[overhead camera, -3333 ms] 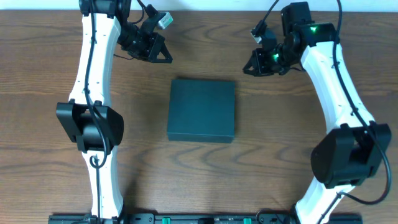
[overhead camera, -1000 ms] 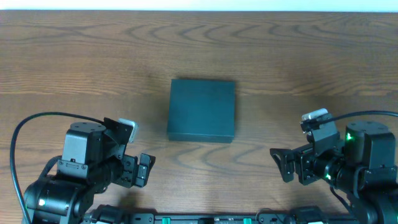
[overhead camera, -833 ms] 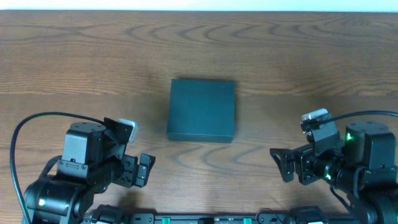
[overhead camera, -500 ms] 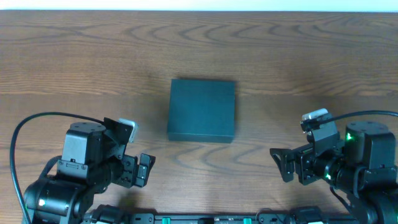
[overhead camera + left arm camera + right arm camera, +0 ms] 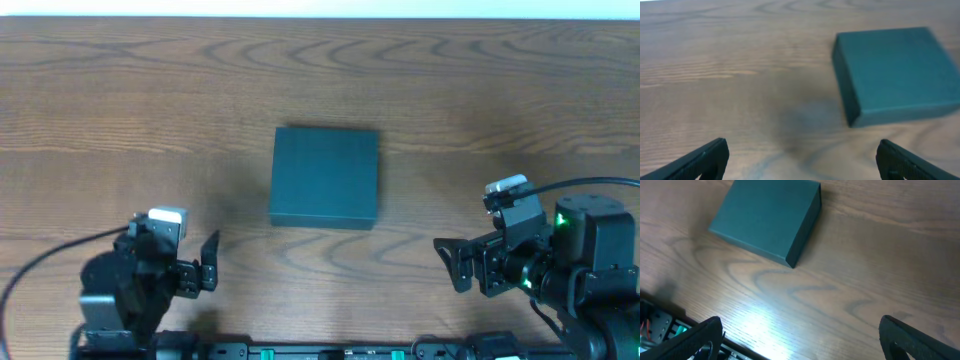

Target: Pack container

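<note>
The container (image 5: 325,177) is a dark green-grey square box, lid shut, lying flat in the middle of the wooden table. It also shows in the left wrist view, container (image 5: 895,70), at upper right, and in the right wrist view, container (image 5: 767,220), at upper left. My left gripper (image 5: 205,275) hovers near the front left, short of the box, open and empty; left gripper (image 5: 802,147) has only bare wood between its fingers. At the front right, my right gripper (image 5: 452,265) points toward the middle, open and empty, as in right gripper (image 5: 800,325).
The brown wooden table (image 5: 480,90) carries nothing but the box. A black rail (image 5: 330,350) with green parts runs along the front edge between the two arm bases. A pale strip (image 5: 320,8) marks the far edge.
The left arm has turned and drawn back to the left, its gripper now farther from the box. The right arm has swung from the far right to the front right; the container has not moved.
</note>
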